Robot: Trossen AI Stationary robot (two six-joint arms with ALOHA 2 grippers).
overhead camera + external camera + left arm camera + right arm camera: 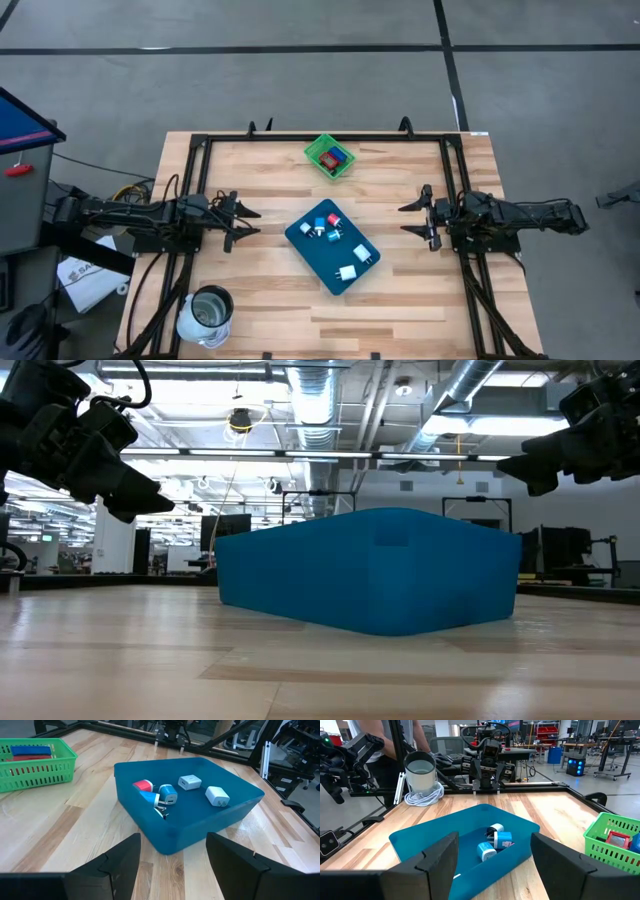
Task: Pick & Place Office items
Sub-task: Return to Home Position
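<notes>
- Across the high view, a wooden table (420,310) is carrying everything.
- At its centre a blue bin (318,258) is sitting turned at an angle, well apart from both arms.
- At 9 o'clock the left gripper (252,222) is hovering above the wood and pointing toward the bin — its fingers are standing apart and gripping nothing.
- At 3 o'clock the right gripper (405,219) is facing the bin the same way, with its fingers apart and empty.
- At 7 o'clock a white cup (205,315) is standing near the table's corner, with a coiled white cable (425,797) lying at its foot.
- At 12 o'clock a green basket (312,150) is sitting near the table's edge, holding red and blue pieces (332,157).
- Inside the bin the office items are lying loose: two white adapters (362,252) toward its 4 o'clock end, and blue-and-white adapters (320,222) and a red adapter (333,218) toward its 11 o'clock end.
</notes>
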